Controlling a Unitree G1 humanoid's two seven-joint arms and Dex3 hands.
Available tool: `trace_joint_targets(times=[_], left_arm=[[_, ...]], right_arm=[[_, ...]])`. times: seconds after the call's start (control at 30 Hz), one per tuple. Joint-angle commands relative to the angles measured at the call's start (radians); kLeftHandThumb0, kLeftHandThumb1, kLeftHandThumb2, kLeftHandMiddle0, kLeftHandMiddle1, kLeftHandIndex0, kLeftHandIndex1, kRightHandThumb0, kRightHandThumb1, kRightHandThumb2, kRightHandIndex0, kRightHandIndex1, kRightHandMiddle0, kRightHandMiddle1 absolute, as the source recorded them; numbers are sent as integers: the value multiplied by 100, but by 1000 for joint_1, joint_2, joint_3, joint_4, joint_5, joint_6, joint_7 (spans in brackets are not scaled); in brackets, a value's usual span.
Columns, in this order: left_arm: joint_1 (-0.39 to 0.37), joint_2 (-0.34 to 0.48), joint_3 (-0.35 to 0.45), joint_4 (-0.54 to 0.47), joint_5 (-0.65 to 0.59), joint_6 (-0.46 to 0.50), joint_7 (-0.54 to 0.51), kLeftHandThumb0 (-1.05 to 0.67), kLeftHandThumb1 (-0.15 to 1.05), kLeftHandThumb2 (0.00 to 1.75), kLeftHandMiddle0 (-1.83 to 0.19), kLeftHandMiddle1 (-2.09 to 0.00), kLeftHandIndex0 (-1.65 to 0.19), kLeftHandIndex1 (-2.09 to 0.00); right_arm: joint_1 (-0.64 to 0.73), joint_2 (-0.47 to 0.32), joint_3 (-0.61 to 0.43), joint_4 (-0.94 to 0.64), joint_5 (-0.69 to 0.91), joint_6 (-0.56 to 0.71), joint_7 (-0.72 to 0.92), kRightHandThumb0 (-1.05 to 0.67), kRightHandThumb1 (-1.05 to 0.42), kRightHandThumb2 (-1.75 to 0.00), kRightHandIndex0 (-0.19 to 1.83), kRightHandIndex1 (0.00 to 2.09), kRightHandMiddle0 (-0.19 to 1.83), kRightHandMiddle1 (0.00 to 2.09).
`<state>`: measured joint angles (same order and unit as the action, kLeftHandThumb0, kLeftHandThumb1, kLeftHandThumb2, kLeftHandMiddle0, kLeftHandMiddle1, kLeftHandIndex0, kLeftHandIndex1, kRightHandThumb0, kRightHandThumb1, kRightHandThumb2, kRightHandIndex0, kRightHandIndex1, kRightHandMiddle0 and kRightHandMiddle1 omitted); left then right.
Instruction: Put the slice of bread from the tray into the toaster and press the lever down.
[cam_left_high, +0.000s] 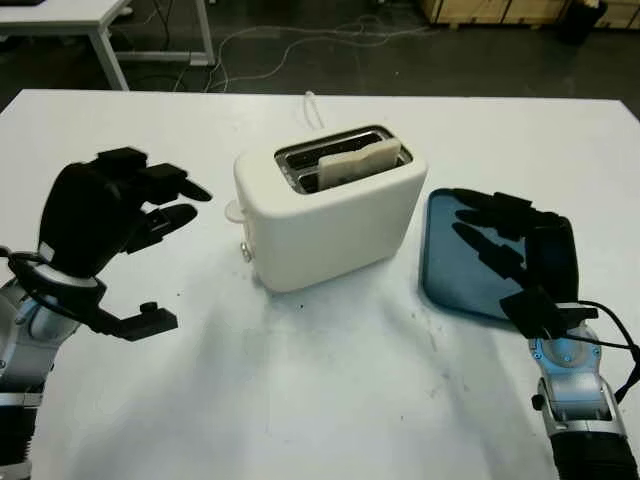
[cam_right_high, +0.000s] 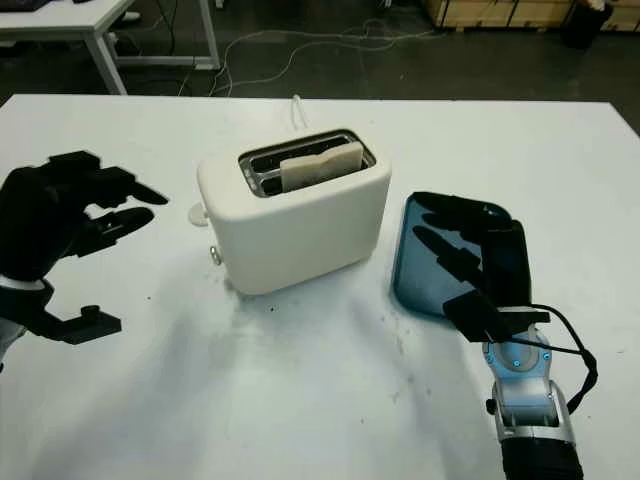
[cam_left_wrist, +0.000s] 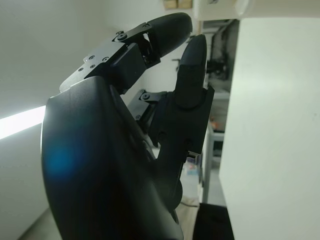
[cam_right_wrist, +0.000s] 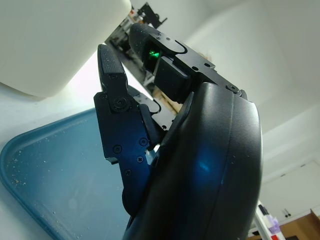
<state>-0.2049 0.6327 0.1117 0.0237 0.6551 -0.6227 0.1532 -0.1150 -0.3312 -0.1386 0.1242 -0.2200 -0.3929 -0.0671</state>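
The white table (cam_left_high: 330, 400) was noted as the work surface, with the cream toaster (cam_left_high: 330, 215) stood near its middle and the blue tray (cam_left_high: 448, 270) just beside it on the robot's right. The slice of bread (cam_left_high: 362, 160) was found already seated in a toaster slot, its top edge standing proud of the slot, and no bread was seen on the tray. The lever (cam_left_high: 235, 211) was taken to be the pale tab projecting from the toaster's end face toward the left hand; whether it had been pressed could not be told, though the raised bread suggested it had not. The principal risk was judged to be a sideways push: with a light toaster on a smooth table, a press that met the tab at an angle rather than from above could slide or turn the appliance instead of driving the lever down. A fingertip slipping off so small a tab was judged a second risk. The left hand (cam_left_high: 110, 215) was recorded raised above the table, near the lever end but apart from it, fingers extended toward the toaster, released and holding nothing. The right hand (cam_left_high: 515, 250) was recorded over the tray, released and empty; it was not touching the tray.
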Motion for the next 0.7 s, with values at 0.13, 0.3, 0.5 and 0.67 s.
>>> trace_joint_targets(times=[0.13,0.3,0.5,0.67], left_arm=[[-19,7,-50,11,2,13,-25,-31,92,27,-74,-160,-89,-21],[-16,3,-75,16,-5,16,-30,-29,92,27,-71,-167,-87,-15],[-17,11,-89,20,-5,21,-44,-29,92,29,-69,-169,-87,-12],[-13,12,-91,17,-1,35,-46,-29,92,29,-70,-168,-88,-11]], right_arm=[[3,3,2,-5,10,-9,4,-33,-92,-9,97,18,93,0],[2,1,3,-1,5,-15,0,-33,-92,-9,97,18,93,0],[2,3,2,-1,8,-14,0,-33,-92,-9,98,18,93,0],[4,3,3,-5,11,-8,5,-34,-92,-9,98,18,92,0]])
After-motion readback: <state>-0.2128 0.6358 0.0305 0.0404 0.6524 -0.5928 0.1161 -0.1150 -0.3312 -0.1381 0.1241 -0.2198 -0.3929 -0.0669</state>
